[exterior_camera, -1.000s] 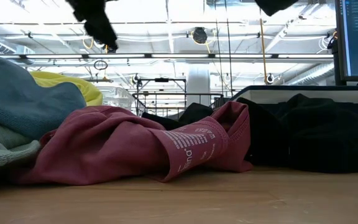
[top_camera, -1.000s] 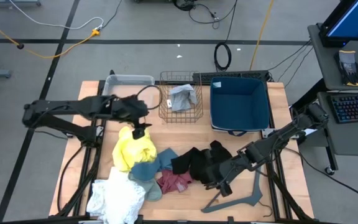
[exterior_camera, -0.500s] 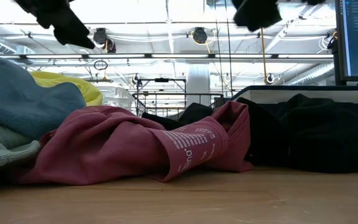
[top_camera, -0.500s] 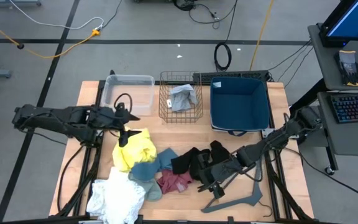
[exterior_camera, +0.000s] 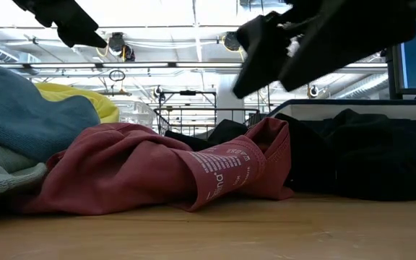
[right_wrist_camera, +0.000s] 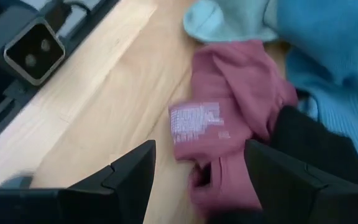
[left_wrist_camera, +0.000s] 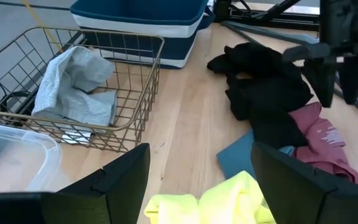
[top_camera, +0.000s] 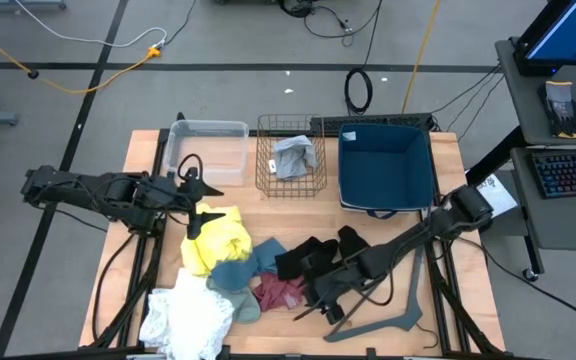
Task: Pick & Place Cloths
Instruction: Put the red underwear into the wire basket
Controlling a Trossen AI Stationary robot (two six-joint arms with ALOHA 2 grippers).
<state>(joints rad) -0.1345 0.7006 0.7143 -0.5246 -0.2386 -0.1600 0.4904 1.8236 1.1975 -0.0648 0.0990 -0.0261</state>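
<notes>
Right gripper (right_wrist_camera: 194, 180) poised over the maroon cloth (right_wrist_camera: 229, 118), fingers partly open and empty.

The black cloth (top_camera: 318, 258) lies touching the maroon cloth just beside the fingers, with the teal cloth (right_wrist_camera: 328, 68) beyond it, so closing here could catch two garments at once or snag only a loose fold that slips out on the lift. Nothing touches the right fingers yet. The left gripper (left_wrist_camera: 201, 177) hangs open and empty above the yellow cloth (left_wrist_camera: 219, 202), with the wire basket (left_wrist_camera: 135, 93) and its grey cloth (left_wrist_camera: 76, 87) ahead of it.
</notes>
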